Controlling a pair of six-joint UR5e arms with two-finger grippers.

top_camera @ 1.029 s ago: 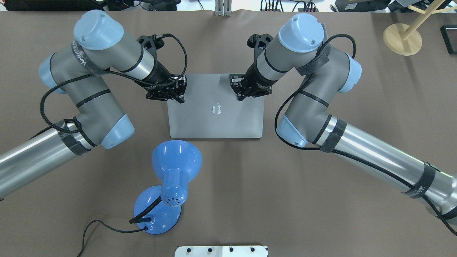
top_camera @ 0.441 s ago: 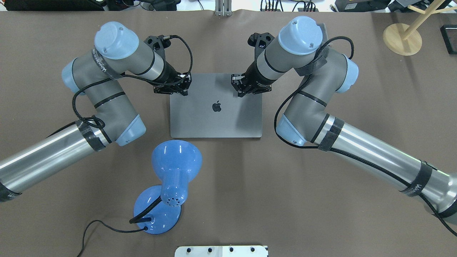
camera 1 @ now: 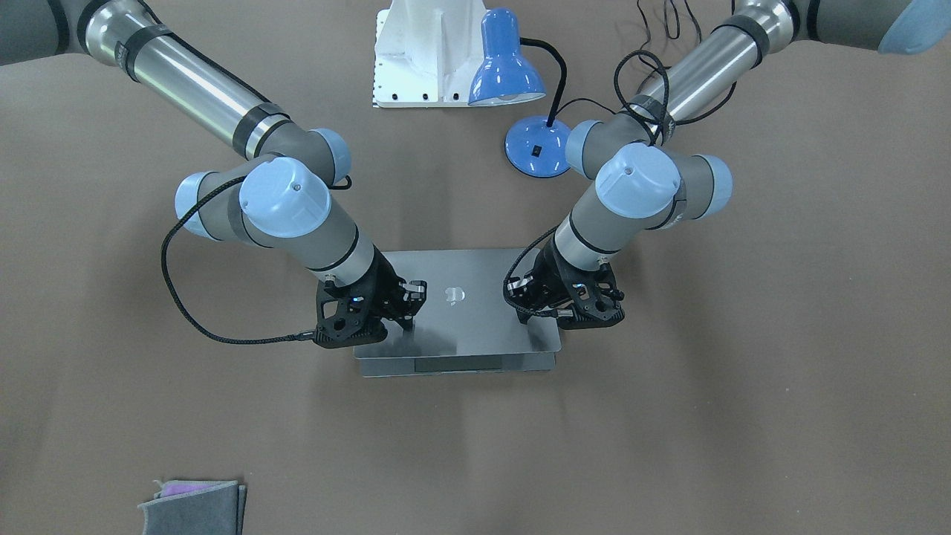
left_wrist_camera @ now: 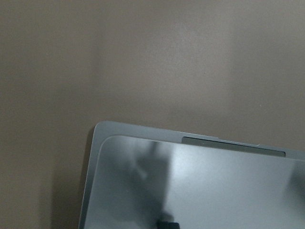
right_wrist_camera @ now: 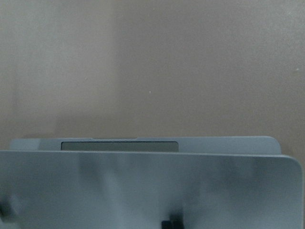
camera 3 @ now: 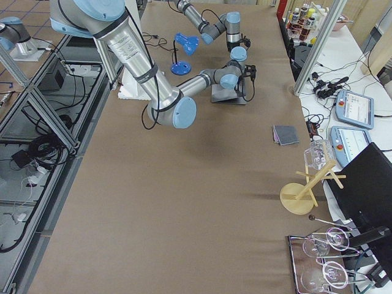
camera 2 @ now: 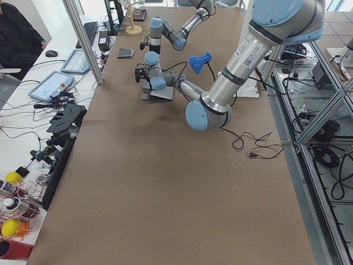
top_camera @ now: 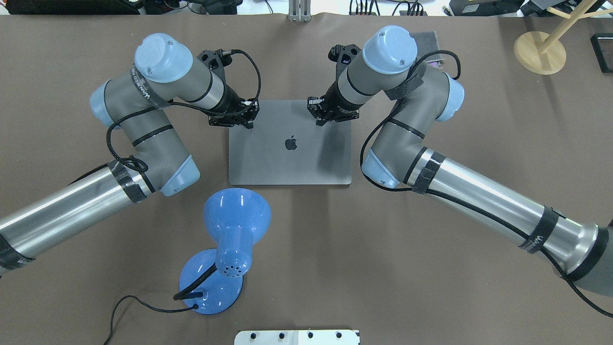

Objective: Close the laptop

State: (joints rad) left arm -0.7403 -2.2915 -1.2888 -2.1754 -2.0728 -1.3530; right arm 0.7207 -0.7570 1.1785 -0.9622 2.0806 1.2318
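laptop: slim space-grey metal laptop (top_camera: 289, 158) with a dark apple logo on its lid, mid-table on the brown table cover (top_camera: 431, 268), between the two arms
lid: down almost flat. In the front-facing view a strip of the base shows past the lid's free edge, so it is not seated flush
left gripper: black two-finger left gripper (top_camera: 242, 120) over the lid's far-left corner as seen from overhead. Its wrist camera looks down on that rounded corner
left jaws: only one dark tip shows, at bottom centre of the wrist view, which reads as together with nothing between
right gripper: black two-finger right gripper (top_camera: 323, 117) over the lid's far edge, right of the logo
right jaws: same single dark tip at bottom centre of its wrist view, reads as together and holding nothing
contact: both tips sit low at the lid. Can't confirm touch
lamp: glossy blue desk lamp (top_camera: 230, 239) near the laptop's robot-side left corner, not touching it
pouch: small grey felt pouch (camera 1: 197, 509) well apart, on the operators' side
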